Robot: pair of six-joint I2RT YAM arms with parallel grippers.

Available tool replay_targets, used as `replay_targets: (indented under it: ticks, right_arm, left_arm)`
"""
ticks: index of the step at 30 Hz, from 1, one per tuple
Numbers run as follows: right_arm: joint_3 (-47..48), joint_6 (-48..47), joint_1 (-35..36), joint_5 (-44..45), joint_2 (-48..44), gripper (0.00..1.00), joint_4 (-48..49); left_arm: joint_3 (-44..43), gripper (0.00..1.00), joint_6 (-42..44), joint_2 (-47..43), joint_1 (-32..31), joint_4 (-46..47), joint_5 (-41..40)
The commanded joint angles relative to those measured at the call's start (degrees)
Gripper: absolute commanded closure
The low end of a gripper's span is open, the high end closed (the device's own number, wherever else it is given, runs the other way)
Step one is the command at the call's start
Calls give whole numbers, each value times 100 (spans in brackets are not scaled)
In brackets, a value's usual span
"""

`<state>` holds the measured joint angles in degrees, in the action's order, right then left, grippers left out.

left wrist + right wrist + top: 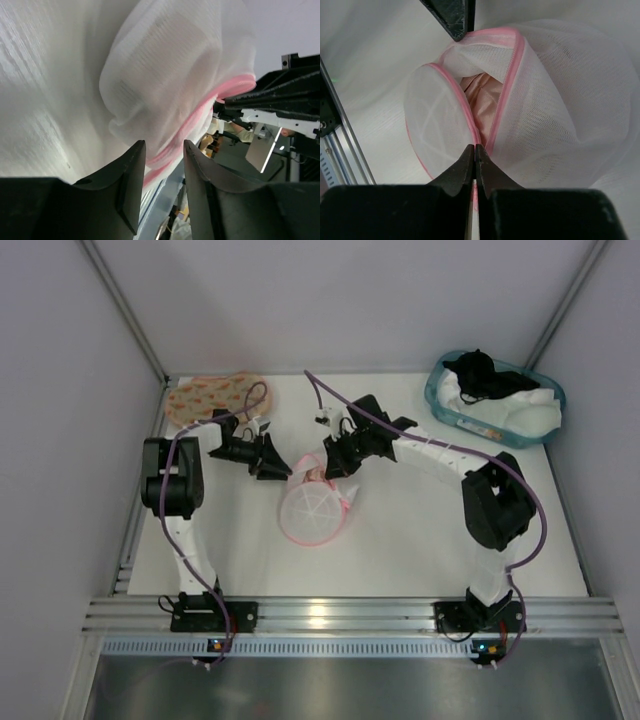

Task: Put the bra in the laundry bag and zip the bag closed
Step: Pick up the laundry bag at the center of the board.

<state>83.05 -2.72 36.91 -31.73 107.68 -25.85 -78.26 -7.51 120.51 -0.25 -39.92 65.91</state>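
zipping | bra [481, 97] inside laundry bag [560, 100], on counter [420, 540] | right tool [474, 150] clenched on pink rim [512, 75]; left tool [164, 146] released, straddling it | I'd clamp left as anchor, then draw right steadily along rim

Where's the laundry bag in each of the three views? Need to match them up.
Top external: laundry bag sits mid-frame, slightly left of centre.
Left wrist: its white mesh fills the upper middle.
Right wrist: centre to right, gaping, with the bra showing inside.
Shared landmark: the pink zipper rim.
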Motion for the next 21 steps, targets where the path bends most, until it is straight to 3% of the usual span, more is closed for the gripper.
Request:
replay_targets:
  ticks: [1, 4, 7, 9, 10, 11, 14, 17, 21]
  right_arm:
    - [203, -71, -16, 9, -212, 100, 185]
    - [195, -18, -113, -140, -326, 100, 203]
    - [203, 61, -157, -254, -432, 100, 194]
    - [229, 131, -201, -377, -441, 96, 185]
    - [273, 219, -245, -526, -441, 69, 159]
    - [308, 237, -271, -580, -432, 54, 115]
    - [370, 474, -438, -826, -441, 24, -113]
    - [239, 492, -675, -905, -590, 16, -219]
    - [98, 448, -904, -1020, -660, 16, -421]
  left_arm:
    - [108, 57, 863, -651, 244, -630, -122]
    - [301, 54, 1776, -967, 464, -1113, -280]
    - [434, 51, 3215, -1196, 535, -1799, -395]
    - [653, 48, 3483, -1407, 526, -1861, -465]
    - [715, 45, 3693, -1459, 517, -1853, -569]
    - [750, 44, 3800, -1530, 500, -1861, -631]
    - [847, 41, 4098, -1574, 412, -1853, -755]
    - [865, 36, 4266, -1452, 298, -1861, -781]
    - [795, 32, 4521, -1241, -70, -1861, -781]
